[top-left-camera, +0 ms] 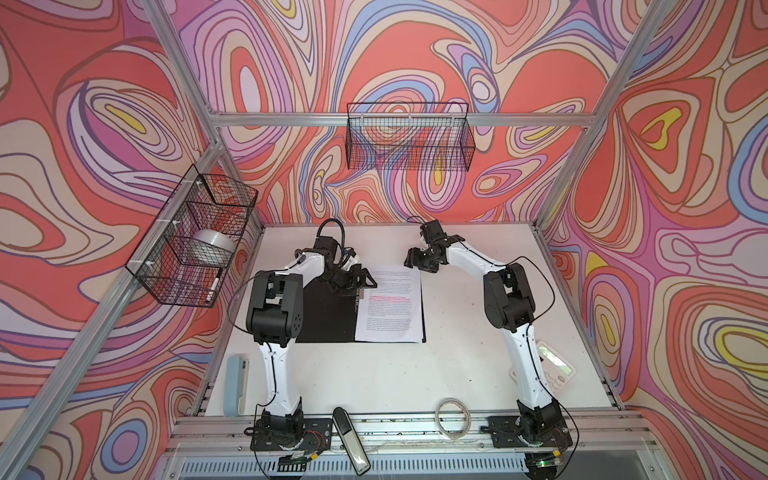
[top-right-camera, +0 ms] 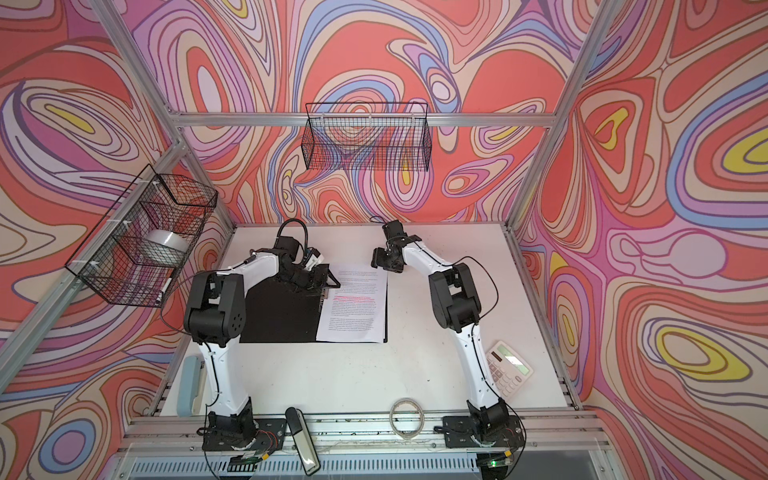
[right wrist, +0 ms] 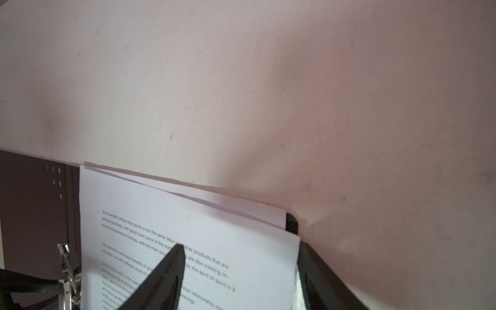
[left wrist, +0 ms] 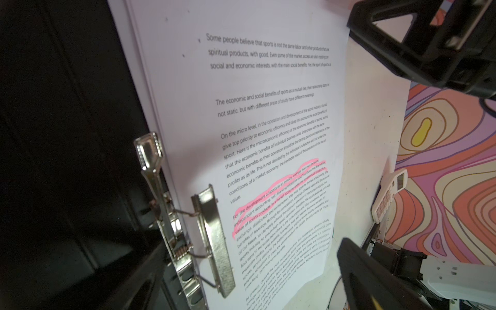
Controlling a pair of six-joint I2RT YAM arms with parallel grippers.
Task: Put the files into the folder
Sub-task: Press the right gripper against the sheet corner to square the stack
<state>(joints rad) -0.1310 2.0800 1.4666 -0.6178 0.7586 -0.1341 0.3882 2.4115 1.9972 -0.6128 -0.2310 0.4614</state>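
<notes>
White printed sheets (top-left-camera: 390,307), the top one marked by a pink streak, are seen lying inside the open folder (top-left-camera: 328,320) on its right half. Their long axis runs from the near edge of the table (top-left-camera: 374,374) towards the far edge, parallel to the spine. The left claw (top-left-camera: 363,284) is held spread to its widest just above the far part of that spine, with nothing between its jaws. The metal clip (left wrist: 212,236) lies just beside it, along the sheets' left margin. The left arm is judged the nearer to both the clip and the bare black cover, so any clamping or shutting would be expected to fall to it. The right claw (right wrist: 240,245) is shown partly spread at the sheets' far right corner, one finger over the text and one off the paper's edge. Nothing is seen gripped, though contact with the paper cannot be settled. Whether the clip's bar is pressed flat onto the margin or raised clear of it cannot be made out. The lower sheets are hidden but for slivers at the far edge, so their number is left open. A calculator (top-left-camera: 561,365) is partly covered by the right arm in a top view.
</notes>
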